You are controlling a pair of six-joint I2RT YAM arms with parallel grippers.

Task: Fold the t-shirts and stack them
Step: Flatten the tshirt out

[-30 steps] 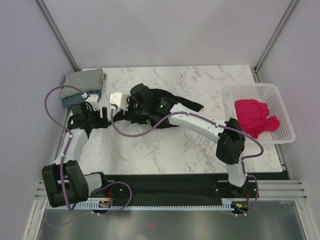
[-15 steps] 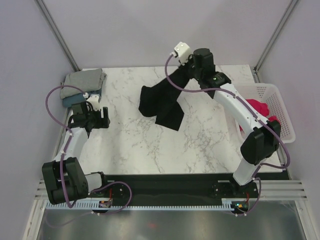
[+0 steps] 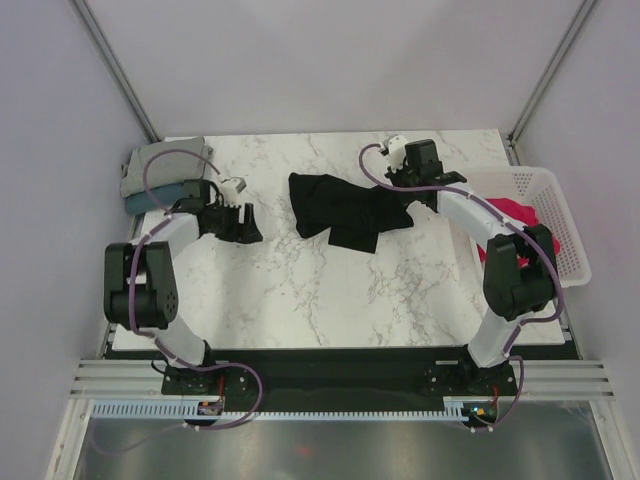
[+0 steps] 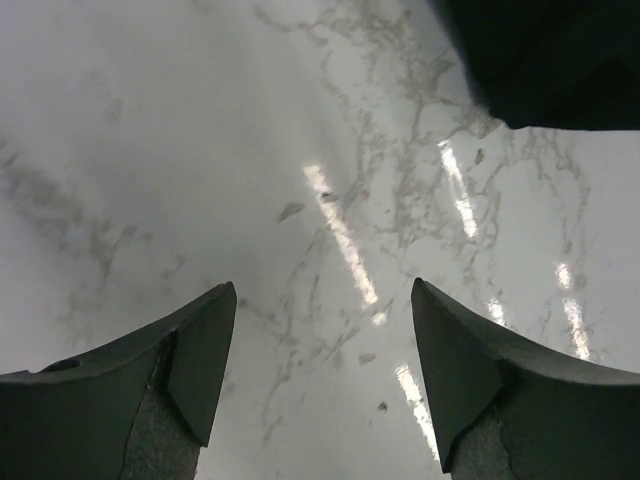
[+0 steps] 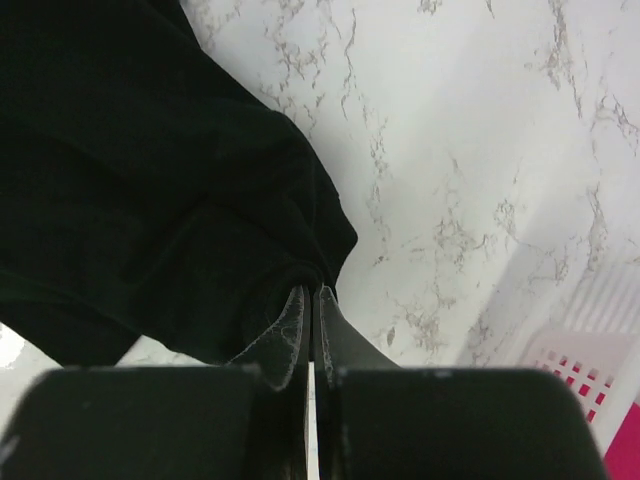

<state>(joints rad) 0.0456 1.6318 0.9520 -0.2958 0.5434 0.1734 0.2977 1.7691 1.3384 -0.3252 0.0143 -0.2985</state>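
The black t-shirt (image 3: 340, 208) lies rumpled on the marble table (image 3: 300, 300), toward the back middle. My right gripper (image 3: 412, 208) is shut on its right edge; the wrist view shows black cloth (image 5: 150, 180) pinched between the closed fingertips (image 5: 296, 310). My left gripper (image 3: 250, 226) is open and empty, low over bare marble left of the shirt; a corner of the black shirt (image 4: 560, 60) shows at the top right of its wrist view. The grey t-shirt (image 3: 165, 160) lies folded on the dusty blue one (image 3: 150, 198) at the back left. The pink-red t-shirt (image 3: 515, 215) lies in the basket.
The white mesh basket (image 3: 560, 250) stands at the table's right edge; its corner shows in the right wrist view (image 5: 590, 350). Grey walls and metal posts enclose the back and sides.
My right gripper has come down from high at the back, laying the black shirt on the table. My left gripper has swung right toward the shirt.
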